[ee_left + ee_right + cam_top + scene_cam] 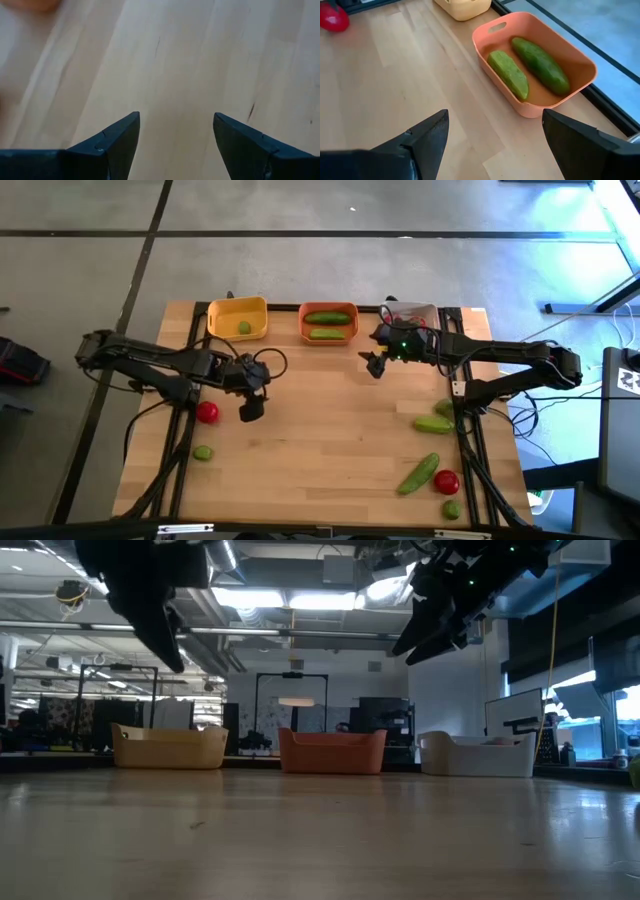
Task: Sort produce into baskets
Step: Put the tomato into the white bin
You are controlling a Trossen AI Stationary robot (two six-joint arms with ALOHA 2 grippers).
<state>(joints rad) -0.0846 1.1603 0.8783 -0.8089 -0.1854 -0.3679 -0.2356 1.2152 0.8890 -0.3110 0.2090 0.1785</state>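
Up at the far edge of the tabletop (320, 410) sit three baskets in a row. The yellow basket (238, 317) has one small lime (244, 328) inside. The orange basket (328, 322) holds two cucumbers (509, 74) lying side by side. The white basket (412, 313) is partly hidden by the right arm, but something red can be seen in it.

The left gripper (251, 408) hangs over bare wood on the left side, wide and holding nothing. A red tomato (207, 412) lies just beside it, and a lime (203, 452) rests a bit nearer the front edge.

The right gripper (376, 364) hovers near the orange basket, between it and the white one. It is wide too and holds nothing.

More produce waits on the right side of the tabletop: a cucumber (433, 423) near the rail, another cucumber (418, 473) lying slanted, a tomato (446, 480) touching its end, and a lime (451, 507) by the front corner.
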